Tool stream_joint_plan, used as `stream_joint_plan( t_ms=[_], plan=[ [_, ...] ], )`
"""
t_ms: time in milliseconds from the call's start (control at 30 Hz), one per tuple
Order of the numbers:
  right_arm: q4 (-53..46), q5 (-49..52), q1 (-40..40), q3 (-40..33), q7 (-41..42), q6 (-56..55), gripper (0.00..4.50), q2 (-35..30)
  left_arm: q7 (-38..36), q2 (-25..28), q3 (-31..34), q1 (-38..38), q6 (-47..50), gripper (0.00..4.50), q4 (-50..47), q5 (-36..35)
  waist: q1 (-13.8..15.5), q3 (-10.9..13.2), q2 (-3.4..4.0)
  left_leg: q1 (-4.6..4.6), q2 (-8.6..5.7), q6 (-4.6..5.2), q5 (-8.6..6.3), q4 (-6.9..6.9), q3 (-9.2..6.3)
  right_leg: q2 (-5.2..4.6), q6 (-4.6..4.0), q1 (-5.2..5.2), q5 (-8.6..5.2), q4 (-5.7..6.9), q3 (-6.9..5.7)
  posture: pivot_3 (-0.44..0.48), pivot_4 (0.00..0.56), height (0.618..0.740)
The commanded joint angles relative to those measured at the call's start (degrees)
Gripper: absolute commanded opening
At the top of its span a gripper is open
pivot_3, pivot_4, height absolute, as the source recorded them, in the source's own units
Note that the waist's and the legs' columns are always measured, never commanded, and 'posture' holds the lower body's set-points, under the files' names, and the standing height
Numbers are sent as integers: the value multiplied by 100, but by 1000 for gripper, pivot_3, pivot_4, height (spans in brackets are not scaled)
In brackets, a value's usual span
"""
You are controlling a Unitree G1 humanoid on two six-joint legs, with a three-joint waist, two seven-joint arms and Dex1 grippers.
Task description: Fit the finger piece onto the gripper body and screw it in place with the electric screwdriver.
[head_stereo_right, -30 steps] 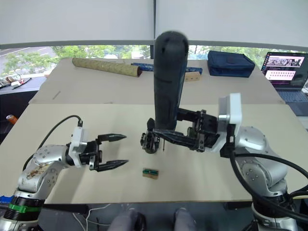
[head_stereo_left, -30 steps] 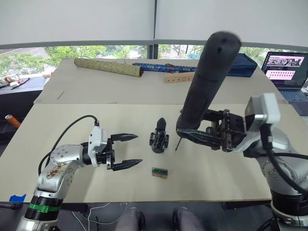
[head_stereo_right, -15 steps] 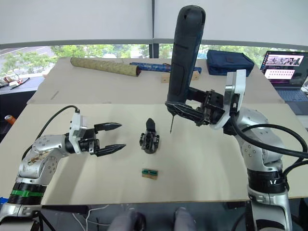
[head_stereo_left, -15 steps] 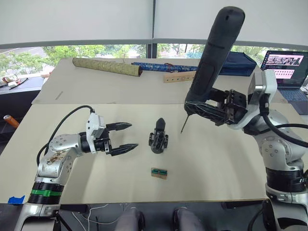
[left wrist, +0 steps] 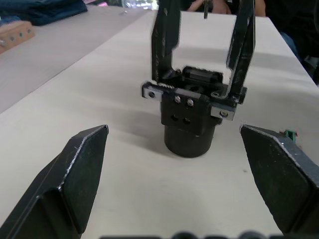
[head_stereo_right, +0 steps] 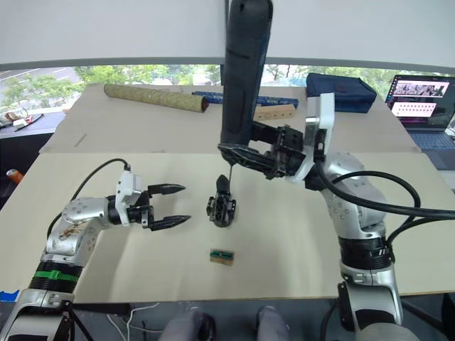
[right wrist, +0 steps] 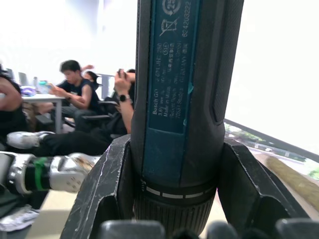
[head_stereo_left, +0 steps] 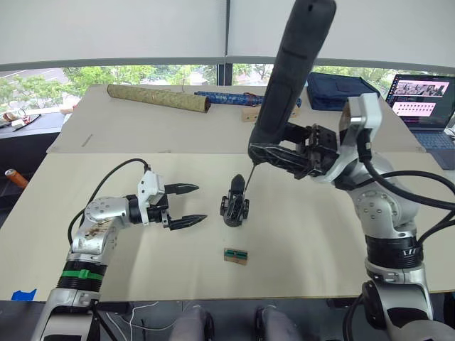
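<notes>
The gripper body [head_stereo_left: 234, 204] stands upright on the table's middle. In the left wrist view two black fingers [left wrist: 166, 45] rise from the gripper body [left wrist: 191, 130] side by side; which one is the finger piece I cannot tell. My left gripper [head_stereo_left: 197, 204] is open, a short way to the left of the body and pointing at it. My right gripper [head_stereo_left: 290, 150] is shut on the electric screwdriver [head_stereo_left: 286, 82], which is held nearly upright. Its thin bit [head_stereo_left: 247, 172] hangs just above the body's top.
A small green-and-brown block [head_stereo_left: 235, 255] lies near the front edge. On the far table are a patterned roll [head_stereo_left: 159, 98], a blue roll [head_stereo_left: 227, 97], a wooden block with holes [head_stereo_left: 257, 114], a dark blue bag [head_stereo_left: 333, 91] and a laptop [head_stereo_left: 421, 99]. People sit in the right wrist view's background.
My right arm has swung the screwdriver leftward, bringing its bit from the right of the gripper body to just above it. The left gripper stays open but has moved a little.
</notes>
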Motion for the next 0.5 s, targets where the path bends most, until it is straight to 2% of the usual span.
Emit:
stream_joint_plan(
  t_ms=[33, 500],
  plan=[
    [-104, -37, -250, -8, -40, -106, 1928, 102, -62, -76, -68, -117, -291, 4500, 104, 119, 0, 0, 0, -2, 0, 0, 0, 0, 0, 0, 0, -2, 0, 0, 0, 0, 150, 740],
    [305, -526, -411, 340, 159, -187, 1928, 495, 40, -541, -284, -263, -672, 4500, 547, 428, -6, 0, 0, -7, 0, -1, 1, 2, -4, 0, 1, -2, 1, 0, -9, 0, 150, 740]
  ],
)
